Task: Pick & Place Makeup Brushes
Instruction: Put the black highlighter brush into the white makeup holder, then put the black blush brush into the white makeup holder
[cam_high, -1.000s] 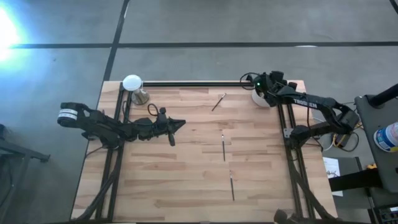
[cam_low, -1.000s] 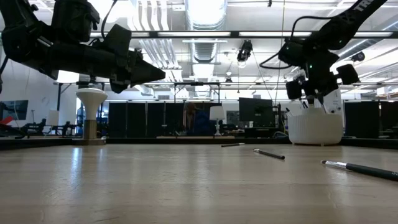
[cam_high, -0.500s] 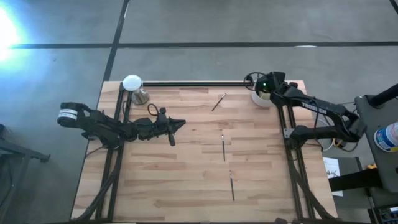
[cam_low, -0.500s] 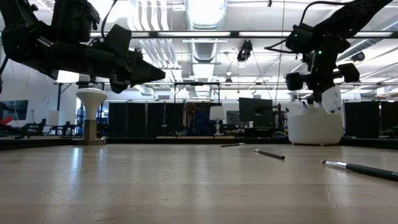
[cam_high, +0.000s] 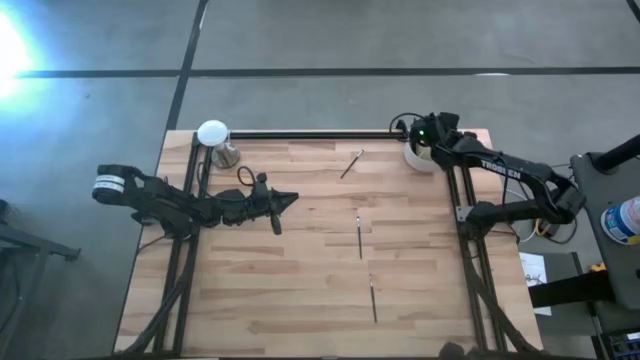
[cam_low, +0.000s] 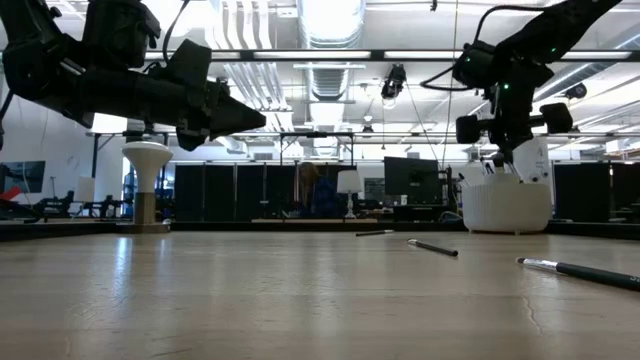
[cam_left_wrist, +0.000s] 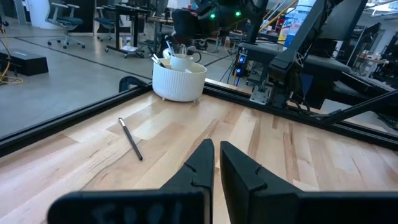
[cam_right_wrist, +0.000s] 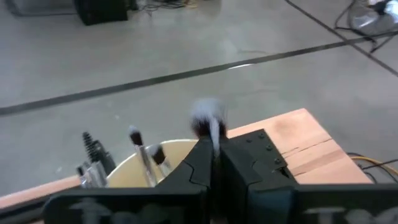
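**Right hand over the white cup, pinching a brush**

Nearest you in the low view, three makeup brushes (cam_high: 359, 237) are lying loose on the wooden surface (cam_high: 300, 290), well apart from each other. Your left hand (cam_high: 288, 199) is hovering over the surface's left half, fingers pressed together and holding nothing. At the far right corner, your right hand (cam_right_wrist: 213, 152) is hanging above the white cup (cam_low: 505, 206), clenching one fluffy-tipped brush (cam_right_wrist: 208, 121); more brushes are standing inside the cup.

Arms: two, dark and slim-jointed.
Left arm (cam_high: 180, 205): white band by its base, black looped cable.
Right arm (cam_high: 500, 170): white lettering, green light near the wrist.
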